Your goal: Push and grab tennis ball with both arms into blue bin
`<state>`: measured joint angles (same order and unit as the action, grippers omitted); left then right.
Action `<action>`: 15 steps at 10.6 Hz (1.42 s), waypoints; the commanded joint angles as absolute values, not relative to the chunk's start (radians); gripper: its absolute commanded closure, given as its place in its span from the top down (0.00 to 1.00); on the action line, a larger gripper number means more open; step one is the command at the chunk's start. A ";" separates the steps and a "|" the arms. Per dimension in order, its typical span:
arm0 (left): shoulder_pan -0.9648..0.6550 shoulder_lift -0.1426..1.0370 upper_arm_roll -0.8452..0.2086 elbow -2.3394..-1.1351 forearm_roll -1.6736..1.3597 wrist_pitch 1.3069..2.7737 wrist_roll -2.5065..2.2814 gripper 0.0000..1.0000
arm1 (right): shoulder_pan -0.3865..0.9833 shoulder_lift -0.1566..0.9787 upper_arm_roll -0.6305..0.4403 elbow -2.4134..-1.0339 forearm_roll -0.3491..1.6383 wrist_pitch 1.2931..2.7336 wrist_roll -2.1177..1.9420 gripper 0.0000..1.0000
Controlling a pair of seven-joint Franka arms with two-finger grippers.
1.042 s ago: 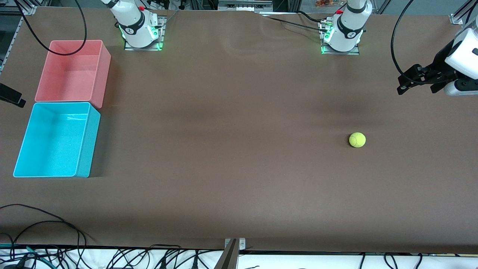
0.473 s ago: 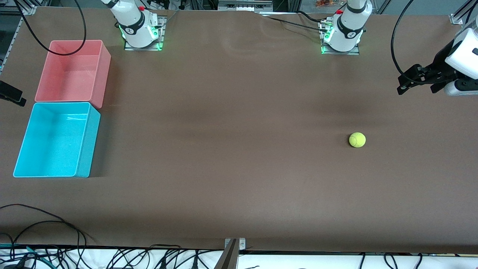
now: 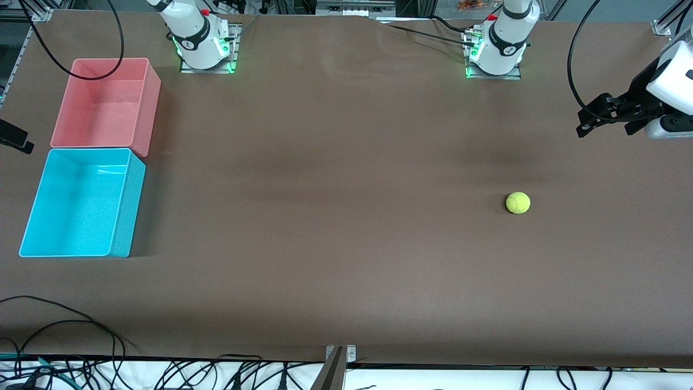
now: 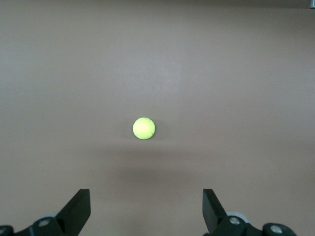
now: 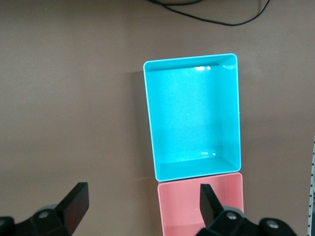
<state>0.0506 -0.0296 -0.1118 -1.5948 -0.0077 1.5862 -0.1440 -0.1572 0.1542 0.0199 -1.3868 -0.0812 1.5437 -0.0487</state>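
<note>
A: Where are the 2 grippers?
B: The left gripper (image 3: 590,116) hangs spread wide and empty over the left arm's end of the table, the right gripper (image 5: 142,206) likewise above the bins.
A: And the tennis ball (image 3: 518,202)?
B: On bare table toward the left arm's end (round, no long axis); the blue bin (image 3: 122,203) runs lengthwise toward the front camera.

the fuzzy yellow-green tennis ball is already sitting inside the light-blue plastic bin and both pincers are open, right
Not quite. The fuzzy yellow-green tennis ball lies on the bare brown table toward the left arm's end; the front view shows the light-blue plastic bin holds no ball, at the right arm's end. Both the left pincer and right pincer are open.
</note>
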 commanded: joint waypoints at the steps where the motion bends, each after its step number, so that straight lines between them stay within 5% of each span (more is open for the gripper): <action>1: 0.051 -0.014 -0.117 -1.560 0.006 1.560 -0.147 1.00 | -0.172 0.156 0.021 -1.373 -0.061 1.539 -0.060 1.00; 15: 0.057 -0.012 -0.113 -1.562 0.006 1.557 -0.147 1.00 | -0.172 0.175 0.023 -1.373 -0.018 1.543 -0.044 1.00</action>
<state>0.0528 -0.0283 -0.1070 -1.5948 -0.0077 1.5818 -0.1441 -0.1671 0.1640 0.0219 -1.3868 -0.0435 1.5451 -0.0510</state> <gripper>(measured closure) 0.000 0.000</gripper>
